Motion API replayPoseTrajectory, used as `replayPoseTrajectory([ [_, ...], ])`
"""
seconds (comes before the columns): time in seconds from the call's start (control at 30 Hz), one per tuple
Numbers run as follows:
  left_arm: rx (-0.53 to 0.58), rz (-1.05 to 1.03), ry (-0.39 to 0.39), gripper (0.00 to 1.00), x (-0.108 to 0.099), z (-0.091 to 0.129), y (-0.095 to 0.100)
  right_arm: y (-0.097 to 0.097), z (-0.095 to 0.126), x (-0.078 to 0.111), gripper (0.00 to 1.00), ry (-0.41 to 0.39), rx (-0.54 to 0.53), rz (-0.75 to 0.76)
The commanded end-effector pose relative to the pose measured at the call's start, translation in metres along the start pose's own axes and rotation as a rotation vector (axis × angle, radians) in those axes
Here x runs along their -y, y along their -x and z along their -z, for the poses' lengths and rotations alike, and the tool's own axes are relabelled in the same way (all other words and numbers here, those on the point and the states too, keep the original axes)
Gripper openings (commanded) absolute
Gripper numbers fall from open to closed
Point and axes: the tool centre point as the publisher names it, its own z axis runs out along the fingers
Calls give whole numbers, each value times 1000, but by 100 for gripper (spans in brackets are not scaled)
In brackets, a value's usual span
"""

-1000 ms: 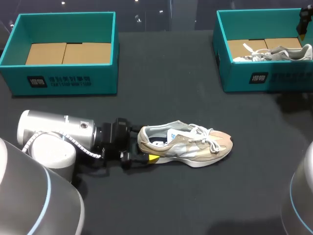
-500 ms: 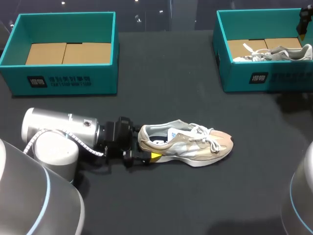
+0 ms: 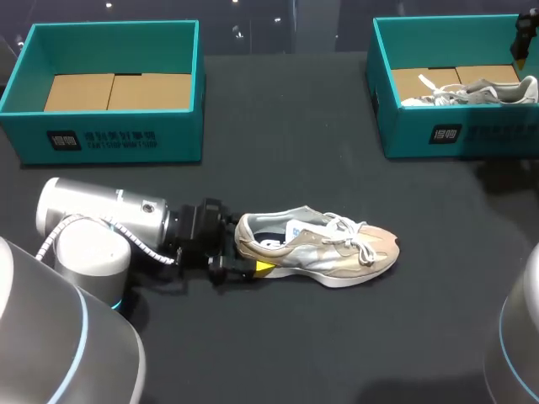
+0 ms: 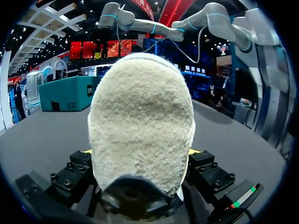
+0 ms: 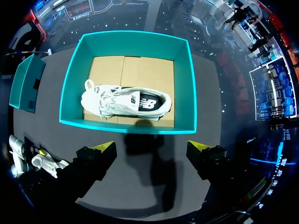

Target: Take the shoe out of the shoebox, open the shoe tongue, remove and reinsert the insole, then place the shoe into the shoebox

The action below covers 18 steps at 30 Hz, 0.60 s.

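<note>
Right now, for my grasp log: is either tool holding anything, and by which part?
The left tool clamps the tan shoe by its heel, from both sides. The right tool is open and holds nothing.

The left arm [image 3: 101,220] has a smooth silver barrel ending in a black wrist block, with a white, black-banded cable [image 3: 139,247] looping beside it. Its larger shells are pale grey with a thin light-blue ring, as on the right arm [image 3: 515,337]. The left gripper [image 4: 140,153] is made of black blocks studded with round screws, with yellow tips and a small green, white and red strip [image 4: 240,200]. The right gripper [image 5: 152,147] has black wedge fingers tipped in yellow.
</note>
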Motion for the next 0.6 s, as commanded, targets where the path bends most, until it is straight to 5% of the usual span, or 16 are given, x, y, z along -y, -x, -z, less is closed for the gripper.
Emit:
replayPoseTrajectory([
  [0.03, -16, -6, -3, 0, -2, 5, 0, 0, 0, 0, 100, 0, 0, 0],
  [0.6, -41, -5, 2, 0, -3, 5, -3, 0, 0, 0, 100, 0, 0, 0],
])
